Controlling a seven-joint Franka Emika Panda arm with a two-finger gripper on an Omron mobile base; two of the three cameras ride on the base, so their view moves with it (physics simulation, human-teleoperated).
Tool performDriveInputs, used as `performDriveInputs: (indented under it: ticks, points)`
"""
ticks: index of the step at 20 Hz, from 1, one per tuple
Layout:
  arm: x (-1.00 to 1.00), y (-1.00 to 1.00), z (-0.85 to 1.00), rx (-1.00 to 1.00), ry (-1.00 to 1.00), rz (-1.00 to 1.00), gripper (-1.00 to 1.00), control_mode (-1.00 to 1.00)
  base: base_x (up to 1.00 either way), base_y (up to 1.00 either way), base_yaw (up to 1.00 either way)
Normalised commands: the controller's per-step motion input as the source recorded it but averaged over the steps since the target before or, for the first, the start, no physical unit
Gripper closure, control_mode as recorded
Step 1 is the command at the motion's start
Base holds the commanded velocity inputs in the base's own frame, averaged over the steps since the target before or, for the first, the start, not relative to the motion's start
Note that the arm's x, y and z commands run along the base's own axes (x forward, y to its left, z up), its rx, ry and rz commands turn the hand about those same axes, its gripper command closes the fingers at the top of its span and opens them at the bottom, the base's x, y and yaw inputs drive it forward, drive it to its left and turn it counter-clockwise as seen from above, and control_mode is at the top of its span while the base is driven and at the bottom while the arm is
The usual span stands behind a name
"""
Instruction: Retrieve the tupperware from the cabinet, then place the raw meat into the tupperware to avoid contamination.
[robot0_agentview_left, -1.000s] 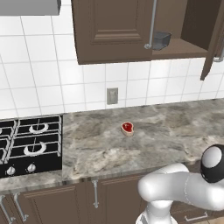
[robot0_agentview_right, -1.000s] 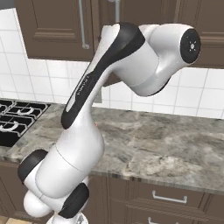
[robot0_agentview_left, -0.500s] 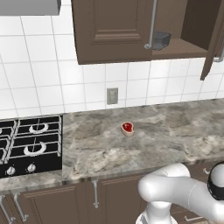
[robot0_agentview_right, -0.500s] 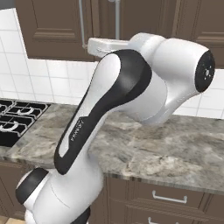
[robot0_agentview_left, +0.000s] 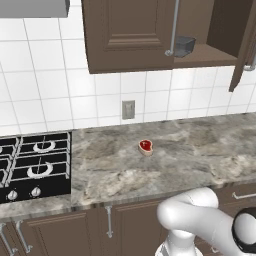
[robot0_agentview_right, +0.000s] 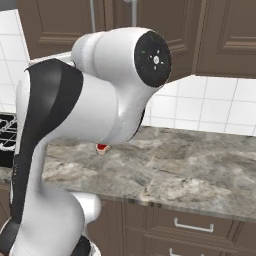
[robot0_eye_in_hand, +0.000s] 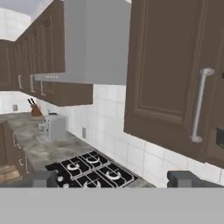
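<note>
Tupperware sits half-hidden, seemingly, in the cabinet; gripper spread wide, empty.

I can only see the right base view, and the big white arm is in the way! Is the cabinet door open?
Observer: Yes. In the left base view the cabinet has its right door swung open.
Operator: Is the tupperware in there?
Observer: Yes, the tupperware sits on the bottom shelf at the left edge of the opening, right beside a silver handle.
Operator: Is the claw holding anything?
Observer: No. In the hand view the claw is open with nothing between its tips, and it faces a closed door.
</note>
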Motion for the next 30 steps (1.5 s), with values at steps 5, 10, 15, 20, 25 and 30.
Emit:
performDriveInputs:
  ticks: [5, 10, 15, 20, 25, 30]
  points:
    - [0.0, 1.0, -0.19, -0.41, -0.22, 0.0, -1.0, -1.0, 0.0, 0.0, 0.0]
    - [0.0, 0.92, -0.06, -0.52, -0.39, -0.02, -1.0, -1.0, 0.0, 0.0, 0.0]
    - [0.0, 0.57, 0.0, -0.55, -0.4, -0.09, -1.0, -1.0, 0.0, 0.0, 0.0]
    - [0.0, 0.37, 0.2, -0.46, -0.38, -0.13, -1.0, -1.0, 0.0, 0.0, 0.0]
    - [0.01, 0.18, 0.34, -0.25, -0.14, -0.15, -1.0, -1.0, 0.0, 0.0, 0.0]
    - [0.13, 0.16, 0.35, -0.26, -0.09, -0.23, -1.0, -1.0, 0.0, 0.0, 0.0]
